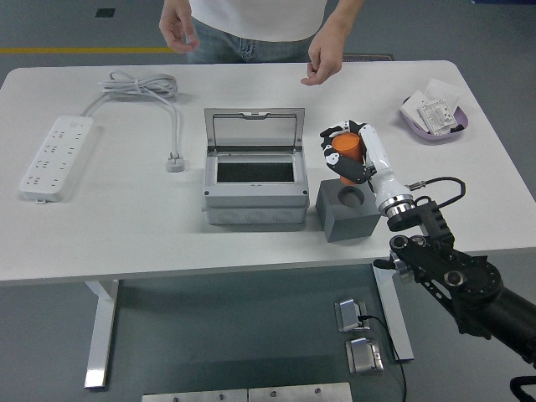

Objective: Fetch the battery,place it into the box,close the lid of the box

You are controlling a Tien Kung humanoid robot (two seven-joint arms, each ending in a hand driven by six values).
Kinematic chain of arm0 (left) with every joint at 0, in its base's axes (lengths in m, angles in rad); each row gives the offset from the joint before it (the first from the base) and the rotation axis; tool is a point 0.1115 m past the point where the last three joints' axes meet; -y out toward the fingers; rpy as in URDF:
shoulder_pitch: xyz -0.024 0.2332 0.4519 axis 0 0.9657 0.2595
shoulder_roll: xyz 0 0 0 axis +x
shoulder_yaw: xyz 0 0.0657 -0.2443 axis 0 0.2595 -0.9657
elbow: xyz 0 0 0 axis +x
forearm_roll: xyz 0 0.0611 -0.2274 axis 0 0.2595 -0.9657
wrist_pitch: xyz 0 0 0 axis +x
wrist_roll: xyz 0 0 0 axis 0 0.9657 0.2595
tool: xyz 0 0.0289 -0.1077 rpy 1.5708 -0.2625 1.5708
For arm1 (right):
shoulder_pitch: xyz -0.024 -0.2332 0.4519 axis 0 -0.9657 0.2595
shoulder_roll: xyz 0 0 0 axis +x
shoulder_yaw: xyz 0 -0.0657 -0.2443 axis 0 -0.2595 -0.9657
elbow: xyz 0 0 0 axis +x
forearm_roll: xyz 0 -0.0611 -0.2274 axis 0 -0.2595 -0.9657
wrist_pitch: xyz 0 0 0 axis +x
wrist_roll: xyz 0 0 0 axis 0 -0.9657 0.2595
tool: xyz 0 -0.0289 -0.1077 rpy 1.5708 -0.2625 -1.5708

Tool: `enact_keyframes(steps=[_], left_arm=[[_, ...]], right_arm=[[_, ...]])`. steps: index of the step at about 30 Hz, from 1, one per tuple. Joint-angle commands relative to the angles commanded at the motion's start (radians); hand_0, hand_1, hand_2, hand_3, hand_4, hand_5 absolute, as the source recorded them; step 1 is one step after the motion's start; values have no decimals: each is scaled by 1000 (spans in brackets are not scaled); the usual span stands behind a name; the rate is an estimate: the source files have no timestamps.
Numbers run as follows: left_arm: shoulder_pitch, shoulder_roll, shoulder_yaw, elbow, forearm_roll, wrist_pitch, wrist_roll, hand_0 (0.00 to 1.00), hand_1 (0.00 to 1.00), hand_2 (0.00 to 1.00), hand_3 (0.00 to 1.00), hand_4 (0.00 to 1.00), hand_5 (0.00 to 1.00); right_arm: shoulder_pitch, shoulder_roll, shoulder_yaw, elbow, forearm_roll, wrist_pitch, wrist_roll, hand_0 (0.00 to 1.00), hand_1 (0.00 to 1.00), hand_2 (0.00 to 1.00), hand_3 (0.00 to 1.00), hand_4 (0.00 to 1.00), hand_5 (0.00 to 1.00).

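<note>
Orange battery (pixel 347 151) gripped in right hand (pixel 352 156), raised above foam block (pixel 350 211)

Box (pixel 254 172) mid-table, holder block (pixel 349 213) just right, power strip (pixel 56 157) far left.

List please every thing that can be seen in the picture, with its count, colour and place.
Table: one, white, fills the view.
Box: one, grey, table centre, lid open and upright.
Battery: one, orange, in the right hand, above the holder.
Holder: one, dark grey block with a round hole, right of the box.
Power strip: one, white, table's left, its cable coiled at the far side.
Tray: one, purple, far right, holding white packets.
Person's hands: two, at the far edge, touching nothing.
Right hand: one, white and black, gripping the battery.
</note>
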Motion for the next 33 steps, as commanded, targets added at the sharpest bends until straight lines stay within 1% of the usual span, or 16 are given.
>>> enact_keyframes(steps=[3, 7, 10, 11, 14, 17, 21, 28, 31, 33], left_arm=[[0, 0, -17, 0, 17, 1, 5, 633, 694, 616, 618, 685, 108], [-1, 1, -59, 0, 60, 1, 21, 635, 695, 617, 618, 684, 110], [-1, 4, -89, 0, 91, 2, 33, 635, 695, 617, 618, 684, 110], [-1, 4, -96, 0, 98, 2, 36, 636, 695, 618, 620, 683, 111], [-2, 7, -115, -1, 119, 2, 44, 636, 695, 618, 620, 683, 111], [-2, 9, -125, -1, 131, 2, 48, 635, 696, 621, 620, 681, 112], [-3, 10, -131, -2, 141, 2, 51, 635, 696, 621, 620, 681, 112], [-8, 11, -141, -2, 158, 1, 54, 636, 696, 621, 620, 680, 111], [-12, 10, -138, -2, 159, 0, 53, 637, 696, 622, 620, 679, 112], [-14, 9, -135, -2, 159, 0, 53, 637, 696, 622, 620, 679, 112]], right_arm=[[45, 2, -40, 22, -74, 20, -61, 265, 266, 445, 444, 2, 2], [117, 27, -110, 33, -184, 57, -150, 261, 263, 442, 444, 2, 2], [166, 57, -163, 21, -267, 84, -215, 261, 263, 442, 444, 2, 2], [178, 65, -175, 15, -290, 90, -233, 245, 248, 441, 445, 2, 2], [217, 89, -215, -10, -359, 107, -269, 245, 248, 441, 445, 2, 2], [250, 102, -248, -35, -406, 117, -285, 241, 246, 438, 442, 2, 2], [294, 114, -296, -69, -426, 129, -297, 241, 246, 438, 442, 2, 2], [341, 147, -366, -134, -398, 136, -295, 240, 246, 437, 440, 2, 2], [349, 159, -377, -164, -366, 155, -282, 250, 246, 436, 437, 2, 2], [353, 166, -376, -184, -359, 178, -282, 250, 246, 436, 437, 2, 2]])
